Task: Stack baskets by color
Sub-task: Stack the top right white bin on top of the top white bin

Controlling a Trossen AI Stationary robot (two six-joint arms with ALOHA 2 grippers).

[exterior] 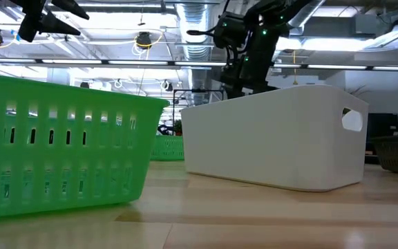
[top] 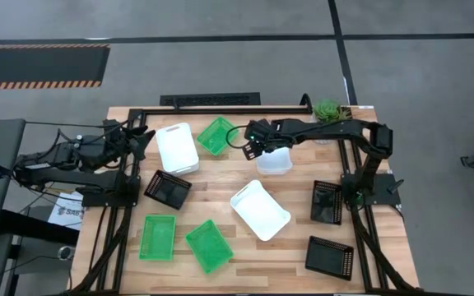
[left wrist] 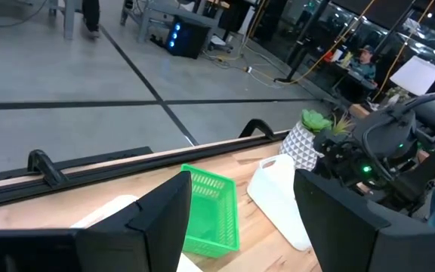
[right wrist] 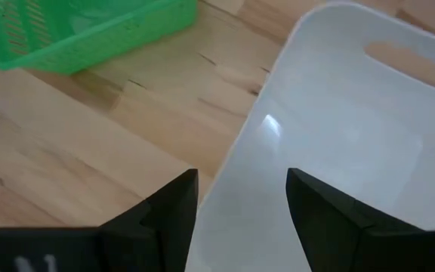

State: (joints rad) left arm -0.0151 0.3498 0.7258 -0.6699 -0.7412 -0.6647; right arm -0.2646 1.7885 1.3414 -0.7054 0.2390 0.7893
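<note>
Three white baskets show in the high view: one at the far left (top: 177,148), one at the middle (top: 259,210), and one (top: 276,161) under my right gripper (top: 256,150). Three green baskets (top: 216,136) (top: 158,237) (top: 209,245) and three black mesh ones (top: 168,189) (top: 326,201) (top: 330,256) rest flat on the table. My right gripper (right wrist: 242,189) is open and points steeply down. One finger stands outside this white basket's (right wrist: 353,113) left rim (right wrist: 240,151) and one over its inside. My left gripper (left wrist: 240,204) is open and raised at the table's far left (top: 144,138).
A small potted plant (top: 329,109) stands at the far right edge, just behind the right arm. A black rail (top: 210,99) runs along the far edge. Black frame bars (top: 113,222) border both sides. Bare wood (top: 220,185) lies between the baskets at the middle.
</note>
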